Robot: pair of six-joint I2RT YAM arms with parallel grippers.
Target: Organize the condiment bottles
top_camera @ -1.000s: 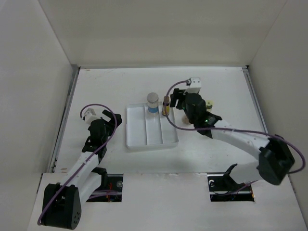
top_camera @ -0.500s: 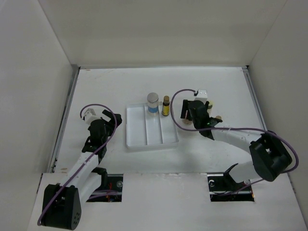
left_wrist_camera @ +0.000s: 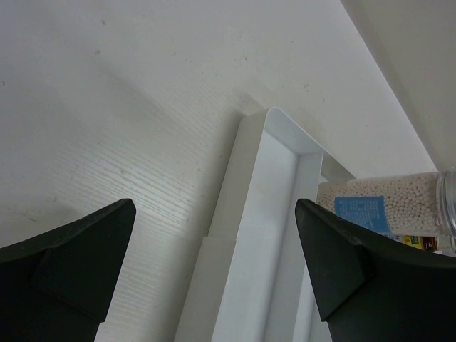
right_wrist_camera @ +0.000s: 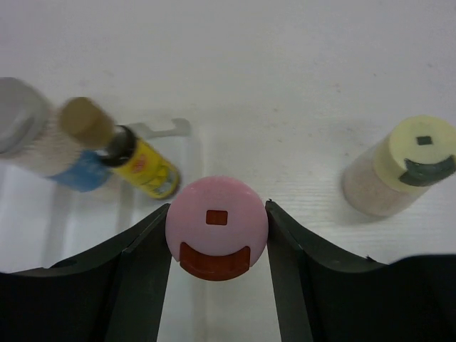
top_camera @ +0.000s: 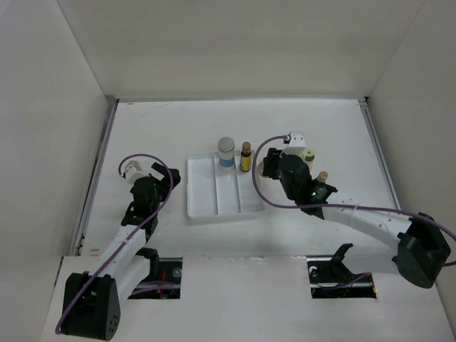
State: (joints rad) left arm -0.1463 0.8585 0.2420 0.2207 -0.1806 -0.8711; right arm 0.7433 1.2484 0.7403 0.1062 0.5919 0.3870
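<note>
two unreadable labels: jar (right_wrist_camera: 50,153) blue, slim bottle (right_wrist_camera: 139,165) yellow; right pincer (right_wrist_camera: 216,214) pinching pink-capped bottle (right_wrist_camera: 216,226); left pincer (left_wrist_camera: 214,208) spread.

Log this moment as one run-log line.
right gripper: closed on pink-capped bottle | left gripper: open, empty | tray: jar, yellow bottle inside | cream-capped bottle: outside tray

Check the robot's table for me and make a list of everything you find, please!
Surface: white table with a white three-compartment tray.
Job's things: grey-lidded jar and yellow bottle at the tray's far end; cream-capped bottle and tan-capped bottle to its right; pink-capped bottle in the right fingers.
Clutter: nothing seen.
Grippers: left gripper open above the table, left of the tray; right gripper closed on the pink cap.
Cables: left purple cable and right purple cable loop off their arms.
Surroundings: plain white walls.
</note>
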